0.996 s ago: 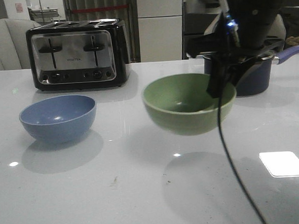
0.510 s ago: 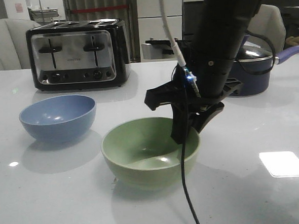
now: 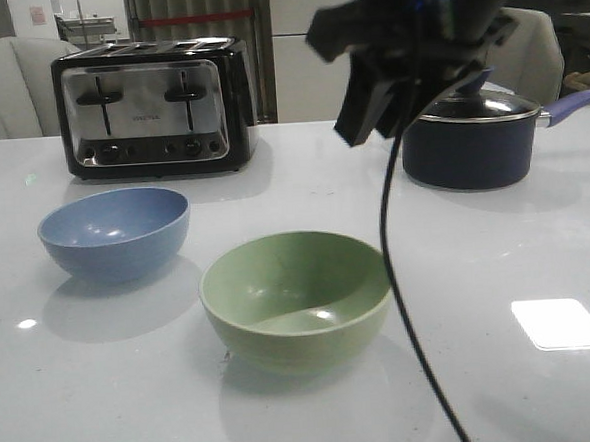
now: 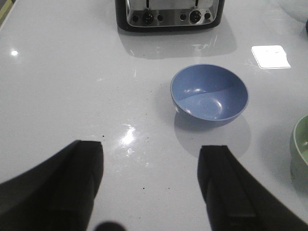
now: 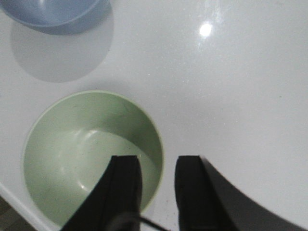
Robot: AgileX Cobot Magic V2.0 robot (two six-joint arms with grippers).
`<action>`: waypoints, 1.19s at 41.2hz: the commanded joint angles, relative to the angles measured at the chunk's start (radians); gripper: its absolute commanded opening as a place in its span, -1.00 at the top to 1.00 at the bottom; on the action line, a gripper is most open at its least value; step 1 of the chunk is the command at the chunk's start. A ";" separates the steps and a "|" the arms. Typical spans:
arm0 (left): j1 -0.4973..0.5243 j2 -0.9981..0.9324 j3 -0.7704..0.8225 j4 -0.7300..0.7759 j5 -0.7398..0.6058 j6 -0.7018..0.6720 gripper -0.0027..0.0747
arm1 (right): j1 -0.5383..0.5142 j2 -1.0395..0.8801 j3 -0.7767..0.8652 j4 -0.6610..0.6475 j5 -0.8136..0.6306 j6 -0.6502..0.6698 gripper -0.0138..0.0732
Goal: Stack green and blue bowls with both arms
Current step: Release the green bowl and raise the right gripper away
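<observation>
The pale green bowl [image 3: 296,301] stands upright on the white table near the front middle. The dusty blue bowl [image 3: 115,232] stands upright to its left and a little further back, apart from it. My right gripper [image 3: 373,111] hangs well above the table, behind and to the right of the green bowl, open and empty. In the right wrist view my right gripper [image 5: 159,166] is above the green bowl's [image 5: 72,159] rim, with the blue bowl [image 5: 53,12] beyond. My left gripper [image 4: 150,159] is open and empty above bare table, short of the blue bowl [image 4: 209,94].
A black and chrome toaster [image 3: 153,107] stands at the back left. A dark saucepan [image 3: 465,140] with a purple handle stands at the back right. A black cable [image 3: 399,275] hangs from the right arm down past the green bowl.
My right gripper carried the green bowl down and to the left onto the table, let go of it, and has risen up and away empty. The blue bowl has not moved.
</observation>
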 commanded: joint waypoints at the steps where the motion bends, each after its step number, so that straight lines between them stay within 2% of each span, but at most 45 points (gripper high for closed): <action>1: 0.002 0.009 -0.035 -0.010 -0.071 -0.008 -0.32 | -0.002 -0.167 0.056 -0.010 -0.058 -0.021 -0.03; 17: -0.001 0.009 -0.007 -0.044 -0.080 -0.008 -0.32 | -0.002 -0.615 0.391 -0.061 -0.049 -0.020 -0.03; 29: -0.133 0.052 0.000 -0.033 -0.080 0.047 -0.32 | -0.002 -0.744 0.486 -0.061 -0.027 -0.020 -0.03; 35: -0.154 0.162 -0.037 -0.035 -0.070 0.047 -0.35 | -0.002 -0.744 0.486 -0.061 -0.022 -0.020 -0.03; 43: -0.152 0.372 -0.144 -0.059 -0.078 0.017 -0.67 | -0.002 -0.744 0.486 -0.061 -0.021 -0.020 -0.03; 49: -0.152 0.561 -0.242 -0.048 -0.101 0.017 -0.69 | -0.002 -0.744 0.486 -0.061 -0.017 -0.020 -0.03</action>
